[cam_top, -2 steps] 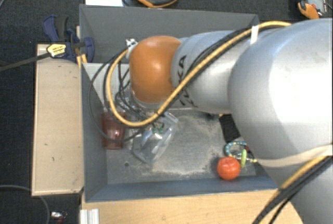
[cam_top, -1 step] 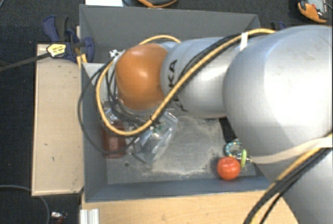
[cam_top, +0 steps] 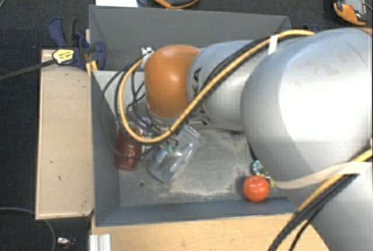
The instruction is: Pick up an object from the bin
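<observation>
Probably light and slippery, the clear plastic cup (cam_top: 172, 160) below centre suits a rim pinch; the gripper's (cam_top: 141, 134) state cannot be told.

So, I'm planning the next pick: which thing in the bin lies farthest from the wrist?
The orange-red ball at lower right; the clear cup and dark red thing lie just below the wrist's orange cover.
</observation>
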`<state>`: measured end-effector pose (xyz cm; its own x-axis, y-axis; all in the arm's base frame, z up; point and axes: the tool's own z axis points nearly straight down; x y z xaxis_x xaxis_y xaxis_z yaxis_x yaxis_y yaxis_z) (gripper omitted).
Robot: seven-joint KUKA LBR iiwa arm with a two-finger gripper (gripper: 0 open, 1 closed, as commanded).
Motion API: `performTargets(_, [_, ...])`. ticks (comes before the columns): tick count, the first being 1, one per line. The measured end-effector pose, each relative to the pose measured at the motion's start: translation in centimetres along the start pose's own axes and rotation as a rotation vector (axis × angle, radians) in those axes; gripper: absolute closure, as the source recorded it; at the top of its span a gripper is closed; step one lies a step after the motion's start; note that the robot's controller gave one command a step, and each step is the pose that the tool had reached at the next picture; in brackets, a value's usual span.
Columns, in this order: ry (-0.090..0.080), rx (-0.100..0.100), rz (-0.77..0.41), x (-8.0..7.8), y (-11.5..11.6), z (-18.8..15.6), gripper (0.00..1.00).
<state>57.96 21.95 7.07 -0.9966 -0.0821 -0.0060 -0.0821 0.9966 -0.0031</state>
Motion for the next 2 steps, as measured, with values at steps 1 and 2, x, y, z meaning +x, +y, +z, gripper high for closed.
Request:
performTargets(1, [0.000, 0.000, 0.001, 0.0, 0.0, 0.0, 1.00])
performTargets(2, [0.002, 0.000, -0.006, 2.5, -1.0, -11.1, 1.00])
